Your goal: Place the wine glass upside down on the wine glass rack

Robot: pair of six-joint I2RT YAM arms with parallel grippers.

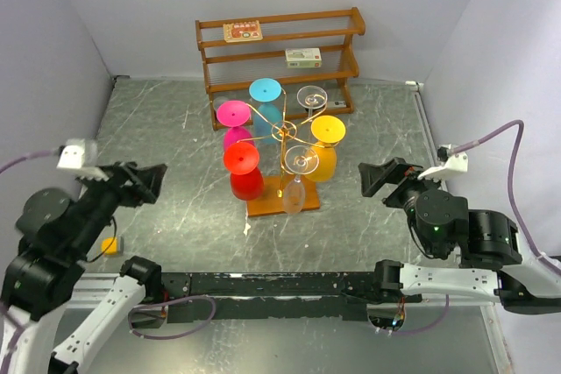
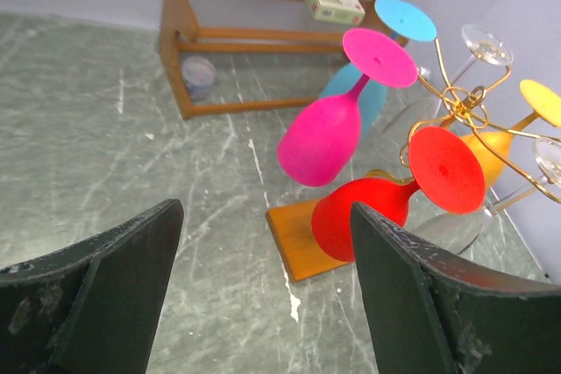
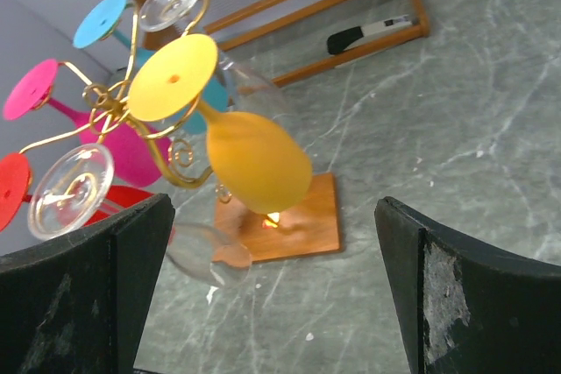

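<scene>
The left tool (image 1: 151,183) is held over the tabletop (image 1: 158,120) to the near left of the wine glass rack (image 1: 282,131). Its two fingers are spread wide, with nothing between them. The right tool (image 1: 368,179) is to the near right of the rack, likewise spread apart and empty. Both point inward at the rack.

On the rack's nearest arm hangs the wine glass (image 1: 301,161), clear and upside down. Its foot is caught in the gold scroll and its bowl hangs low over the near edge of the wooden base (image 1: 267,208); whether the bowl touches the base I cannot tell.

A red glass (image 1: 243,168) hangs on the near-left arm and a yellow glass (image 1: 326,142) on the right arm. Farther round the rack are a pink glass (image 1: 233,120) on the left, a blue glass (image 1: 265,94) at the far left and a second clear glass (image 1: 311,96) at the far right. All are inverted.

Behind the rack, against the far wall, stands a brown shelf (image 1: 280,41) with a small box (image 1: 243,31) on its top tier and another box (image 1: 303,57) one tier down. Behind its lowest rail sit a little cup (image 2: 198,76) and a black-and-white object (image 3: 368,34) too small to identify.
</scene>
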